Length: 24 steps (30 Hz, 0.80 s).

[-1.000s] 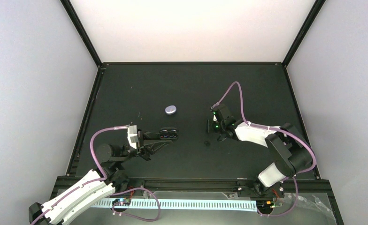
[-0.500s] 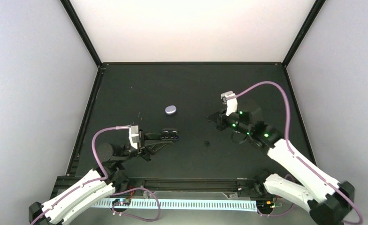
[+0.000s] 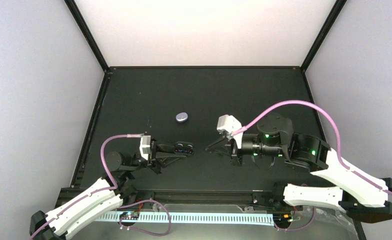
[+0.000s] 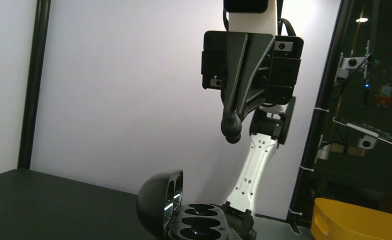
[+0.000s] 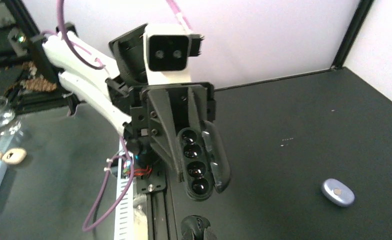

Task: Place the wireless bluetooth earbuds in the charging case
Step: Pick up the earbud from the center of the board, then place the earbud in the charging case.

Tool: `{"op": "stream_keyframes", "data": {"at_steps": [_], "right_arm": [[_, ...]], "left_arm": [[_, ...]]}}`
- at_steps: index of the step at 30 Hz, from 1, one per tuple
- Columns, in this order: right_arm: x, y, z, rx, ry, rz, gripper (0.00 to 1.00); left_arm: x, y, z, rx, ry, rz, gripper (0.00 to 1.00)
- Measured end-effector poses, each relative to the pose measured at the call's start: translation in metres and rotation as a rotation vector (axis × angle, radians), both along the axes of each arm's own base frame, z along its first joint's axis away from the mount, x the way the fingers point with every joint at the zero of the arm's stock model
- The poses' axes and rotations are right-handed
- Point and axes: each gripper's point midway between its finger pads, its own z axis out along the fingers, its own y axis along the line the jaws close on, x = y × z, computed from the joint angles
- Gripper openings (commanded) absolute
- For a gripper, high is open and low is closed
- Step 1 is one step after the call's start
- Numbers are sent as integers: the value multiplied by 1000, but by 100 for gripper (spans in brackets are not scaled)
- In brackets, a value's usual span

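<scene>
Swung round leftward, the right pincer (image 3: 210, 149), tips together, hangs near the open charging case (image 3: 183, 147) clamped in the left pincer (image 3: 176, 149) by the tabletop's (image 3: 209, 95) near edge; earbuds inside cannot be made out.

Charging case (image 4: 154, 200): black oval, open, lid stood up on edge beside the base. It's pinched btw your L fingers (image 5: 166, 140), wells facing up. Glossy round shapes sit in the wells; earbuds or bare sockets, can't tell. Dark rounded lump at your R fingertips (image 4: 232, 117), near the case, not touching; too small to ID.
</scene>
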Motion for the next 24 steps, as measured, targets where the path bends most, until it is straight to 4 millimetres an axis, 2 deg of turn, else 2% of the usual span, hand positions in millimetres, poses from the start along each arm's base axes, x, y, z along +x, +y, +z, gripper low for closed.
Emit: {"op": "stream_keyframes", "data": {"at_steps": [9,14,24], "right_arm": [[-16,29,-7,-102,-58,80,1],[-14,40,-16,-133,-67,77,1],[-10,54,-22,-143,-73,71,1]], "left_arm": [[-9,-2,-1,8,2,-57,2],[-11,-2,-1,12,0,-72,2],[-15,-3,-2,18,-7,-92,2]]}}
